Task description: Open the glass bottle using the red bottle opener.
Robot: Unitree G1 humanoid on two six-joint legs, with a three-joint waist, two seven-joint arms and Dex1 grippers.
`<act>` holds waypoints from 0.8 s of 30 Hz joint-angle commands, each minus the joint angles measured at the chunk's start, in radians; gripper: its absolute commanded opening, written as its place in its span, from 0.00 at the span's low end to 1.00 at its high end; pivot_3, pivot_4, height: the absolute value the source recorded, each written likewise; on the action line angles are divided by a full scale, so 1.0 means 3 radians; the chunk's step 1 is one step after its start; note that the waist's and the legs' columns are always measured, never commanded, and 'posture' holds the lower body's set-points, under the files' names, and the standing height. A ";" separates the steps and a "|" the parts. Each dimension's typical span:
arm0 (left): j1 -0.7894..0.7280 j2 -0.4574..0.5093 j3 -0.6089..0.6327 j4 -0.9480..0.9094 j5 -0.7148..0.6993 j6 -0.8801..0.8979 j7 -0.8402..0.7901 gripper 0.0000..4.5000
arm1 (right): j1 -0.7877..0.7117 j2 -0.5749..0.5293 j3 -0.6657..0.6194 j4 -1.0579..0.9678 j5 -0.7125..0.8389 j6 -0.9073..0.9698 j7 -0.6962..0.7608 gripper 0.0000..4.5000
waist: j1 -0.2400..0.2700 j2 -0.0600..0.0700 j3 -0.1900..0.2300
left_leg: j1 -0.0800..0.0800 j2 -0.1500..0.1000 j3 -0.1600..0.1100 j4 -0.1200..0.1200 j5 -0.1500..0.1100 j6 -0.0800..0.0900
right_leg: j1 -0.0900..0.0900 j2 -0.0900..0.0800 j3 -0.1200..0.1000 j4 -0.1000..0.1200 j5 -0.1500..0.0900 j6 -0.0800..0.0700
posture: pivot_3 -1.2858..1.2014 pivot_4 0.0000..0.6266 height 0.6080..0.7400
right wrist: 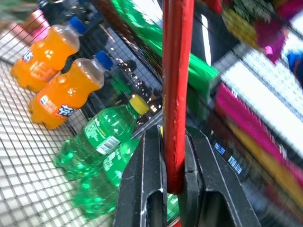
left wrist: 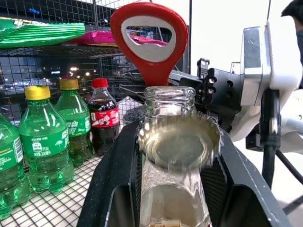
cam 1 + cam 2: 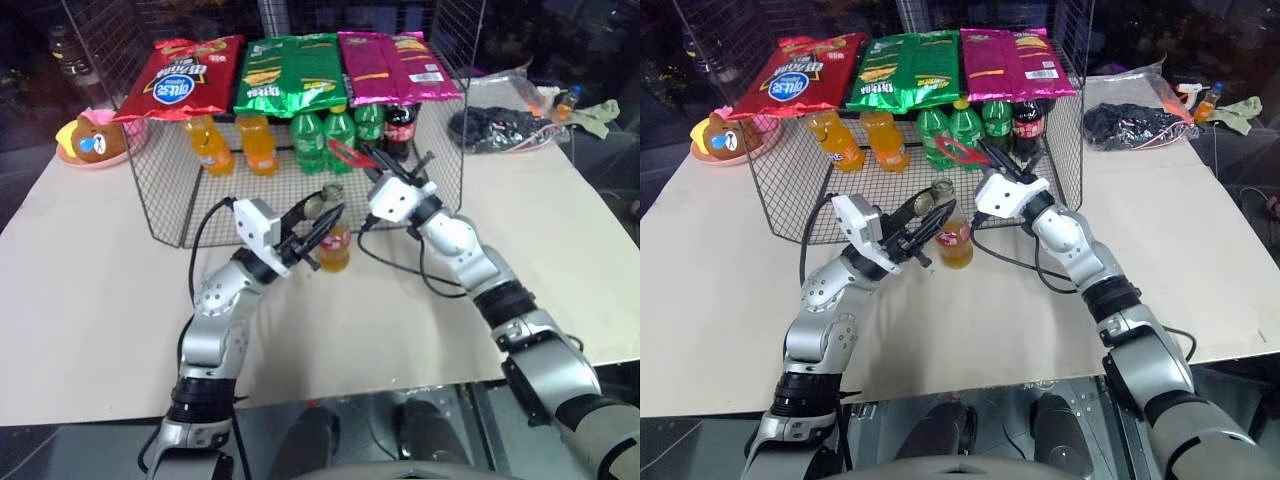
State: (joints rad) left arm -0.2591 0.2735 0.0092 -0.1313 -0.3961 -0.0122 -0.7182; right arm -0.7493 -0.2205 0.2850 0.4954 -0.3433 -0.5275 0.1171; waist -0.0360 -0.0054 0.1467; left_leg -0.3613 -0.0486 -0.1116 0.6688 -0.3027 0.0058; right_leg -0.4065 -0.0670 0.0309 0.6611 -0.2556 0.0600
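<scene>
You are looking down on a pale beige table top (image 3: 90,300) in a dark room. At its far left edge sits a bear-faced toy (image 3: 90,140) on a pink dish. At the far right lies a clear bag of dark items (image 3: 500,125) with a few small oddments beside it.

A wire mesh rack (image 3: 160,200) stands at the back of the table. On its top shelf lie three snack bags side by side: a red bag (image 3: 180,78), a green bag (image 3: 292,72) and a magenta bag (image 3: 398,65). Beneath the shelf, on the mesh floor, you see two orange soda bottles (image 3: 232,143), then green soda bottles (image 3: 325,135), then a dark cola bottle (image 3: 402,125) with a red label.

The glass bottle (image 3: 334,245) stands upright on the table just in front of the rack, between your two arms, with orange drink in its lower part. Your left gripper (image 3: 318,228) is closed around its neck, one black finger on each side. In the left wrist view, the bottle's mouth is bare and a loose metal cap (image 2: 179,142) rests tilted against the neck between the fingers.

Your right gripper (image 3: 375,160) is clamped on the handle of the red bottle opener (image 3: 345,153), held in the air just above and behind the bottle's mouth, its holed head pointing toward the green bottles.
</scene>
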 commanded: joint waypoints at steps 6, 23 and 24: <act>0.0114 0.0031 -0.0124 0.0180 0.0117 0.0103 -0.0005 0.26 | 0.0090 0.0031 -0.0159 -0.0277 0.0155 0.0172 0.0037 0.00 | 0.0003 0.0000 0.0000 | 0.0000 -0.0001 0.0000 0.0000 0.0000 0.0000 | 0.0000 0.0000 -0.0001 0.0000 0.0000 0.0000 | 0.52 0.24 1.00; 0.0039 -0.0014 -0.0086 0.0275 0.0122 0.0013 -0.0022 0.75 | 0.0145 -0.0016 -0.0164 -0.0267 0.0116 0.0154 0.0038 0.00 | -0.0015 -0.0002 0.0010 | -0.0029 0.0000 0.0002 -0.0003 0.0000 0.0000 | -0.0028 -0.0001 0.0001 -0.0004 0.0000 0.0000 | 0.52 0.24 1.00; 0.0039 -0.0014 -0.0086 0.0276 0.0124 0.0011 -0.0024 0.75 | 0.0153 -0.0019 -0.0164 -0.0272 0.0119 0.0156 0.0041 0.00 | -0.0015 -0.0002 0.0010 | -0.0030 0.0000 0.0002 -0.0003 0.0000 0.0000 | -0.0028 -0.0001 0.0000 -0.0004 0.0000 0.0000 | 0.52 0.24 1.00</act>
State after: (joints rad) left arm -0.2342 0.2711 -0.0143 -0.0298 -0.3540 0.0055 -0.7164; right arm -0.6997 -0.2227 0.2564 0.4486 -0.3147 -0.4686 0.1324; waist -0.0404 -0.0061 0.1498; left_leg -0.3701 -0.0486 -0.1111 0.6679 -0.3027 0.0057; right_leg -0.4150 -0.0672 0.0310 0.6600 -0.2556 0.0600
